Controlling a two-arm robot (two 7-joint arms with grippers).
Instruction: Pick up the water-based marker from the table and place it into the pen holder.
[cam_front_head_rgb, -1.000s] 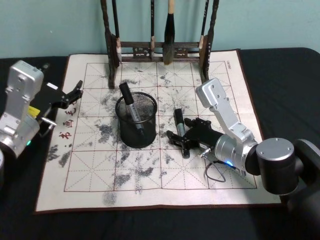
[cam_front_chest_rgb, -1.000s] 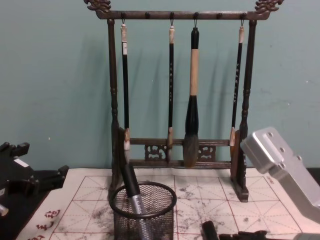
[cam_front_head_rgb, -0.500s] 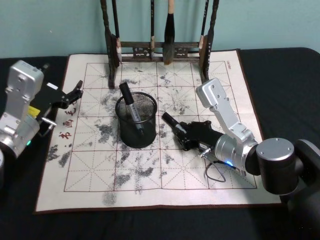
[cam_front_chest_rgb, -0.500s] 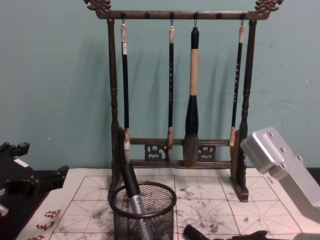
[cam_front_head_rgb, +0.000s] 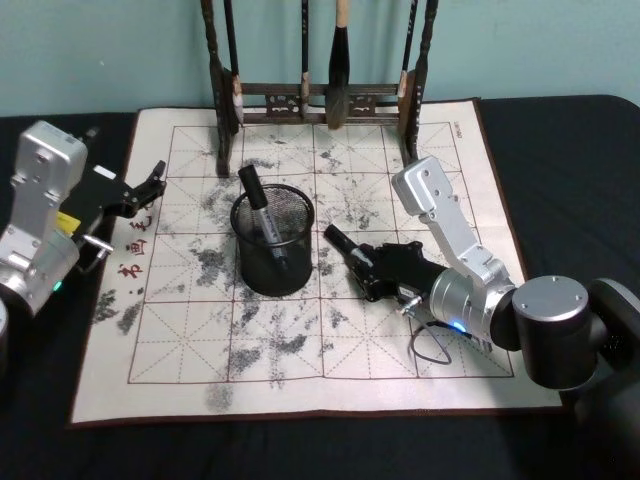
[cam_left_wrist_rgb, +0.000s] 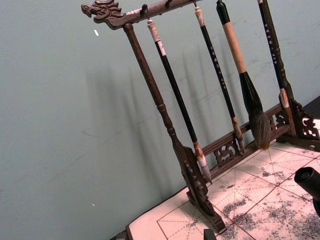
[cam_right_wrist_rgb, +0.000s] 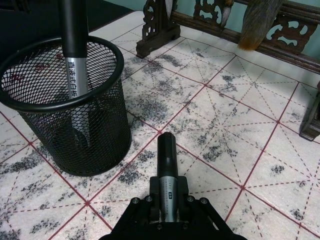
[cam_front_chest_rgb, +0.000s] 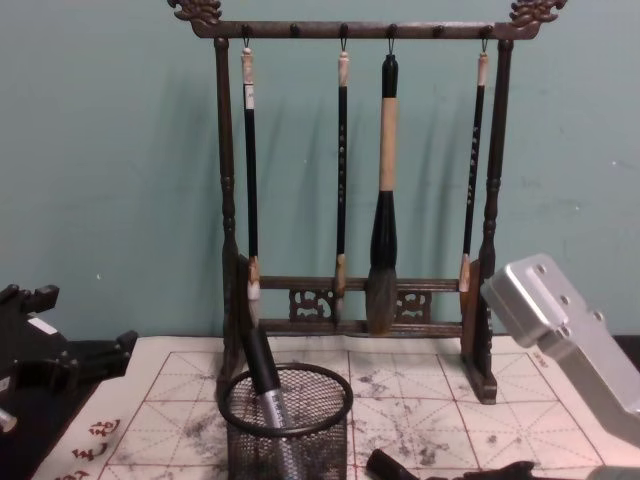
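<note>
1. Head view: right gripper (cam_front_head_rgb: 364, 269) clamped on the marker (cam_front_head_rgb: 339, 242), just right of the pen holder (cam_front_head_rgb: 270, 272) on the mat (cam_front_head_rgb: 180, 340). The cap end points toward the holder. Left gripper (cam_front_head_rgb: 148, 186) parked at the mat's left edge, fingers apart.
2. Right wrist view: the marker (cam_right_wrist_rgb: 166, 157) juts forward from the closed fingers (cam_right_wrist_rgb: 141, 212), near the holder (cam_right_wrist_rgb: 97, 130) but not touching it. A second marker (cam_right_wrist_rgb: 75, 65) stands inside.
3. Chest view: the cap (cam_front_chest_rgb: 385, 464) beside the holder (cam_front_chest_rgb: 300, 445).

Illumination was even, diffuse and moderately bright. The brush rack (cam_left_wrist_rgb: 165, 115), standing beyond the right gripper (cam_right_wrist_rgb: 168, 201), threw soft, faint shadows onto the wall (cam_left_wrist_rgb: 60, 125) behind it. A mild sheen was noted on the marker (cam_right_wrist_rgb: 166, 150) barrel ahead of that gripper and on the pen holder (cam_right_wrist_rgb: 100, 130) rim beside it. The silver arm casing (cam_front_head_rgb: 430, 195) behind the gripper returned the brightest highlights.
</note>
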